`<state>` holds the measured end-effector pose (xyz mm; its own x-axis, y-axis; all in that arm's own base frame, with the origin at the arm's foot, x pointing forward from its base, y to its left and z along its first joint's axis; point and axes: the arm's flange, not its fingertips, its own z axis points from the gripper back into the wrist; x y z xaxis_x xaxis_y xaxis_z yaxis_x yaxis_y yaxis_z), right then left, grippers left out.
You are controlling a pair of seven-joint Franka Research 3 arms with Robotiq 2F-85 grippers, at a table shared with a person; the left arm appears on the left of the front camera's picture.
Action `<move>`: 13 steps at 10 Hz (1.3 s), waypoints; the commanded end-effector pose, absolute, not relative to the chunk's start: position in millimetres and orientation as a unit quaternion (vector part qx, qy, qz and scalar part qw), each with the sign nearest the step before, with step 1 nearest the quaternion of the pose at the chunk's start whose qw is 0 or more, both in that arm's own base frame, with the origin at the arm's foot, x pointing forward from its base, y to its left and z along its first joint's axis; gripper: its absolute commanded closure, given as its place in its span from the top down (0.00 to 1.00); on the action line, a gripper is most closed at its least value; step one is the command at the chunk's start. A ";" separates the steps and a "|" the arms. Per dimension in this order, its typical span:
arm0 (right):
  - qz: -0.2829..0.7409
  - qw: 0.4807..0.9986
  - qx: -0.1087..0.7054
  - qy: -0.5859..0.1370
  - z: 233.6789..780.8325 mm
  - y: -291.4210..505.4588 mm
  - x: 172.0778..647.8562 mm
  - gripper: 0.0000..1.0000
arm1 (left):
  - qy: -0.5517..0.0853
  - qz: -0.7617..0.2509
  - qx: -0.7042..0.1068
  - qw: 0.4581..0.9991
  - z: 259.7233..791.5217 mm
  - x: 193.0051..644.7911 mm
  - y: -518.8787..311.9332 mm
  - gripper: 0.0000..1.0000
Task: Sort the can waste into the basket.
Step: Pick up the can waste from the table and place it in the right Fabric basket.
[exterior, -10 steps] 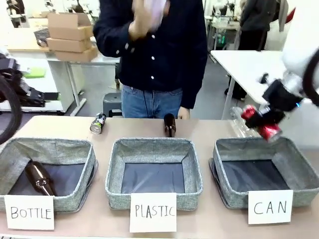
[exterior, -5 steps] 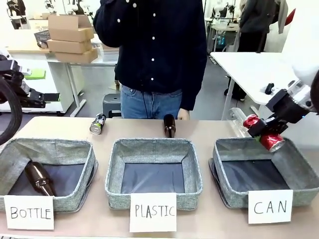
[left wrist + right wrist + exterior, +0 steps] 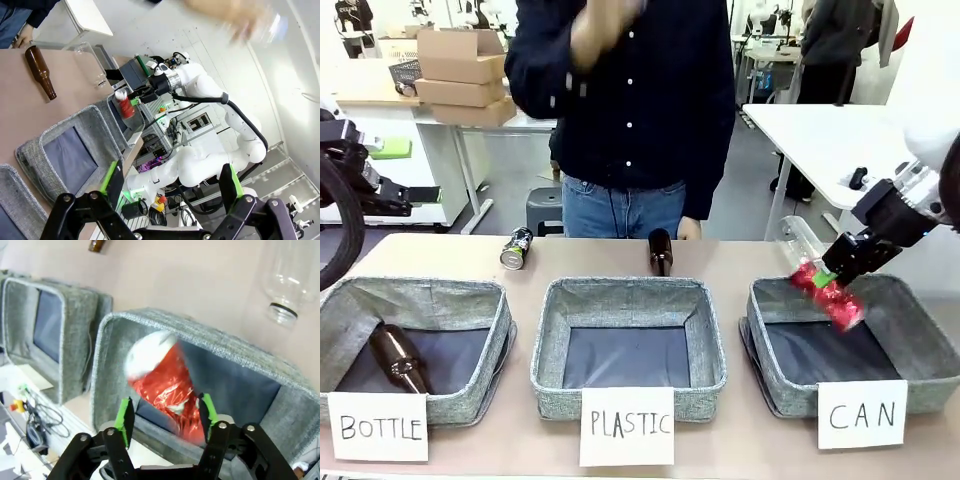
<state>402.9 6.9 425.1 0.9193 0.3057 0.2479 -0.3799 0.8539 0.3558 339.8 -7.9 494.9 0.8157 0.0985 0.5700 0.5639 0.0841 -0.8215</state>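
The red can (image 3: 160, 380) was blurred, loose between the spread jaws of your right gripper (image 3: 165, 407), over the CAN basket (image 3: 780, 390); holding the wrist steady was best. Your left gripper (image 3: 171, 172) stood spread, empty.

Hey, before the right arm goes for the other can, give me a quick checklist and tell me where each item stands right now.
1. Red can free of the right fingers: ok; they stand apart and sharp, and the can is a blur between them.
2. Red can over the CAN basket: ok, above its opening.
3. Red can at rest inside: not ok, it is in mid-air.
4. Black can reachable: ok, lying on the table behind the BOTTLE basket, nothing on it.
5. Left fingers open and empty: ok.
6. Person's hands off the table: cannot tell; one hand is raised and blurred.
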 end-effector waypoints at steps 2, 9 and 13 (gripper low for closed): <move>0.188 0.951 0.225 -0.098 428.8 4.9 413.3 1.00 | -0.263 -0.175 -0.660 0.681 495.6 339.1 -10.0 1.00; 0.181 0.766 0.614 -0.067 468.4 -12.0 405.5 1.00 | -0.263 -0.175 -0.660 0.681 495.6 339.1 -10.0 1.00; 0.199 0.808 0.546 -0.097 487.9 -10.8 394.4 1.00 | -0.263 -0.175 -0.660 0.681 495.6 339.1 -10.0 1.00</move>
<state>400.0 -23.8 485.5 0.9228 0.1767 0.3424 -0.3715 0.1717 0.9124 340.0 -7.9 494.9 0.8158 0.0983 0.5699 0.5638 0.0840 -0.8216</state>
